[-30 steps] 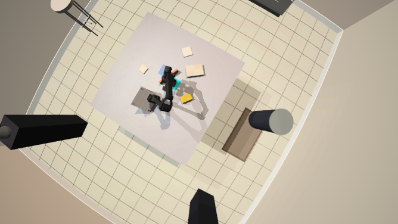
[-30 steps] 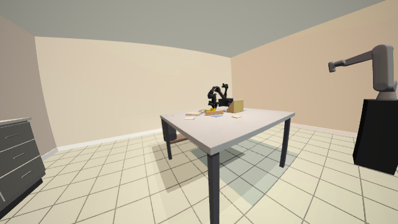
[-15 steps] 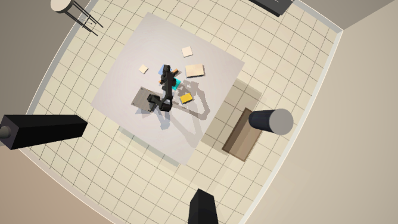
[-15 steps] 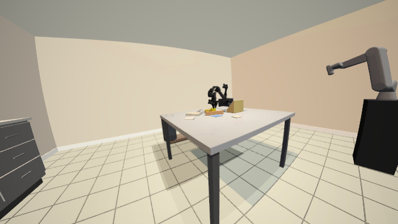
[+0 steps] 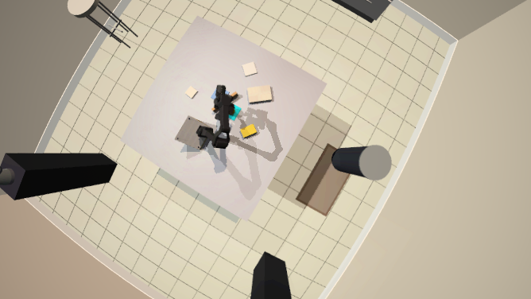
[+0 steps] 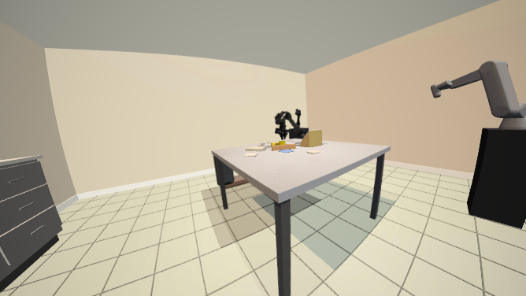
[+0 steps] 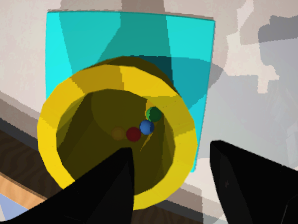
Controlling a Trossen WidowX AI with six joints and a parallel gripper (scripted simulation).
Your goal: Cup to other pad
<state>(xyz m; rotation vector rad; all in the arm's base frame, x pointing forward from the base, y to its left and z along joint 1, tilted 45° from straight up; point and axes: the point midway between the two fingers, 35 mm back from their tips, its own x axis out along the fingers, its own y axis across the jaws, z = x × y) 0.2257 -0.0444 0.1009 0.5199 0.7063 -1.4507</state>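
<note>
cup (image 7: 116, 137) | on cyan pad (image 7: 129, 56) | marbles (image 7: 143, 128) inside, maybe four

A yellow cup (image 7: 116, 136), upright on the cyan pad (image 7: 189, 50), holds red, blue and green marbles (image 7: 143, 127).

The robot is a slim black jointed arm (image 5: 221, 119) of blocky links, rising from a flat grey rectangular base plate (image 5: 190, 131) with small dots at its corners. Its matte black parallel-jaw gripper (image 7: 174, 189) ends in two broad, wedge-shaped black fingers that taper to points.
</note>
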